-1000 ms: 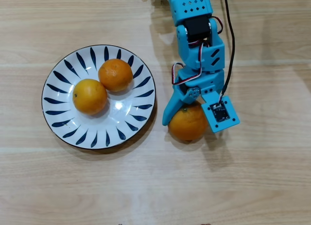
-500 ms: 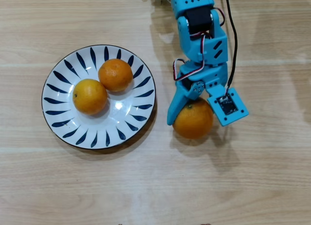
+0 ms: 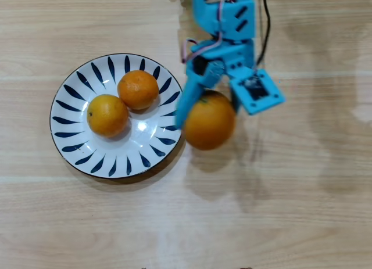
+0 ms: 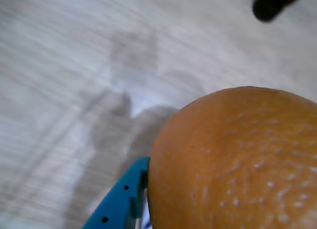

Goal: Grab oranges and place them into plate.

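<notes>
While no writing shows, the gripper (image 3: 204, 109) clamps the largest orange (image 3: 209, 120) beside the plate (image 3: 75, 147).

Nothing here can be read: no lettering, label, brand or number shows on anything in either the overhead or wrist view.

Two oranges (image 3: 122, 101) crowd the plate's (image 3: 145, 147) centre and upper right; lower right lies open

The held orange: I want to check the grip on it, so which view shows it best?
The overhead view: the whole held orange shows between the blue fingers, beside the plate. The wrist view shows only part of its dimpled skin, close up, against one finger.
</notes>
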`<control>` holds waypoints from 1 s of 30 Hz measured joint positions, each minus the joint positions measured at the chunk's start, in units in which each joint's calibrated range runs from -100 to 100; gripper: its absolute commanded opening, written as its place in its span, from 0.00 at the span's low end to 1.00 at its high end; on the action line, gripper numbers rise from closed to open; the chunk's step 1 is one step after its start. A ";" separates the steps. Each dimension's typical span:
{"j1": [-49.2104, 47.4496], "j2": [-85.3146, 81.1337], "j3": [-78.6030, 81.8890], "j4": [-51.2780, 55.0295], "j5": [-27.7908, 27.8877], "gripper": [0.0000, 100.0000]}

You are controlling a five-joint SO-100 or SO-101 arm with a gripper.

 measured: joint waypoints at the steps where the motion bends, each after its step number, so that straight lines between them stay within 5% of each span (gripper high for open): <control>1: 3.80 -2.54 3.81 0.09 0.94 0.37; 9: 15.70 -6.60 13.46 -0.86 3.81 0.43; 14: 15.20 -7.19 13.72 -1.64 4.80 0.52; 30: 13.76 -7.36 16.02 -2.15 5.27 0.52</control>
